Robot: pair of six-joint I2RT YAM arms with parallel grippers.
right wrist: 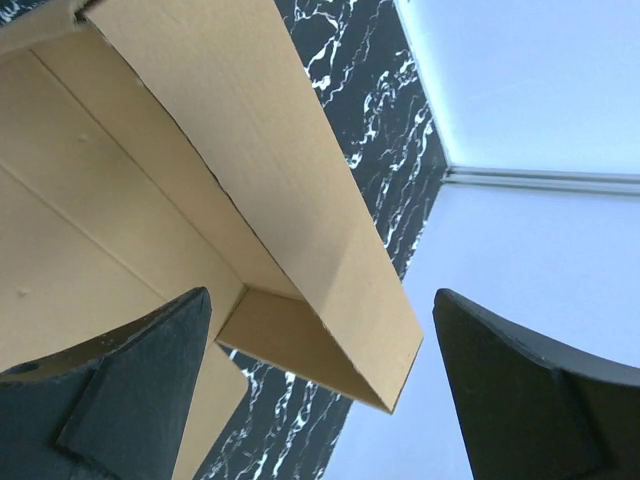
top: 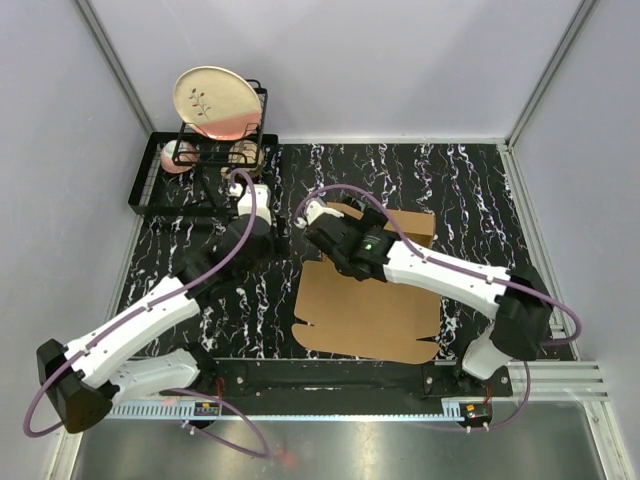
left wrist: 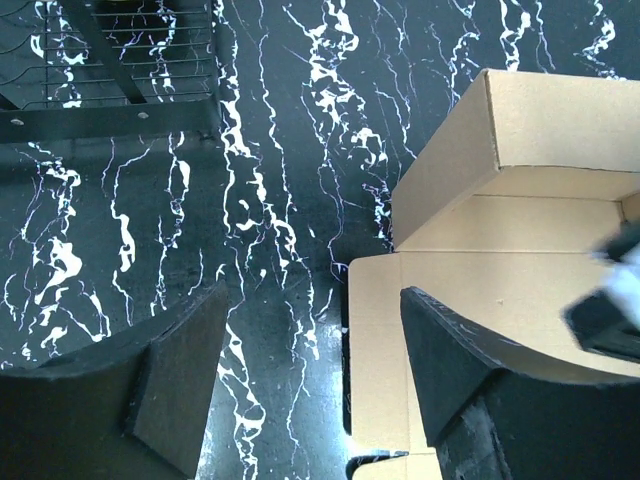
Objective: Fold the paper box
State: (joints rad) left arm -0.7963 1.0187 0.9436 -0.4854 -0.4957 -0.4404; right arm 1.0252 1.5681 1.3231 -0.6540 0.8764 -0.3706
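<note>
The paper box [top: 370, 310] is a brown die-cut cardboard sheet lying on the black marbled table, with its far panels folded up [top: 405, 225]. My right gripper [top: 338, 232] is open at the box's far left corner. In the right wrist view a raised flap [right wrist: 300, 170] stands between its spread fingers [right wrist: 150, 385], untouched. My left gripper [top: 260, 207] is open and empty just left of the box. In the left wrist view its right finger [left wrist: 450, 365] hangs over the box's left edge [left wrist: 375, 330], and the upright side wall [left wrist: 445, 170] lies beyond.
A black wire dish rack [top: 165, 185] with an upright cream plate [top: 215, 100] stands at the back left; its edge shows in the left wrist view [left wrist: 110, 115]. Grey enclosure walls [top: 560, 200] surround the table. A metal rail runs along the near edge [top: 330, 375].
</note>
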